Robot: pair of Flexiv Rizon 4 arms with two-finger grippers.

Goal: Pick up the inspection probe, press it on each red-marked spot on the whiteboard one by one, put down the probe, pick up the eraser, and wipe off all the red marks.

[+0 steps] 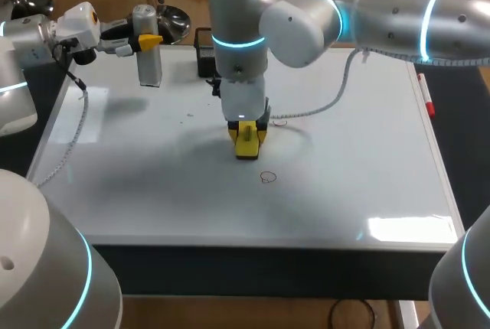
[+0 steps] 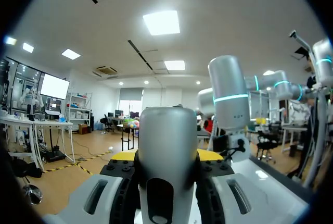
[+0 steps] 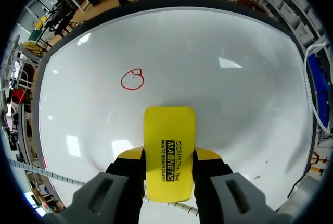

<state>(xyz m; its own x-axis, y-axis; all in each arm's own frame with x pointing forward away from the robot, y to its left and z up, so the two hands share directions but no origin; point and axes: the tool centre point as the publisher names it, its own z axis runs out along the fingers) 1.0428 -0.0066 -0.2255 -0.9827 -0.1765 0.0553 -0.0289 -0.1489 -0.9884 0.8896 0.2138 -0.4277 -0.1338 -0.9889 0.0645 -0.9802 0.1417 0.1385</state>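
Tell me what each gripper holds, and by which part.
Left gripper: the probe, clamped at its upper half. Right gripper: the eraser, clamped by its two long sides about the middle.

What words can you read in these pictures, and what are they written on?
"MAGNETIC": yellow letters on a black band on the flat yellow plastic eraser in the right claw.
"WHITE BOARD ERASER": smaller line beside it.
A third tiny line there is too small to read.
The red circle on the white whiteboard is only a drawing, not a letter.
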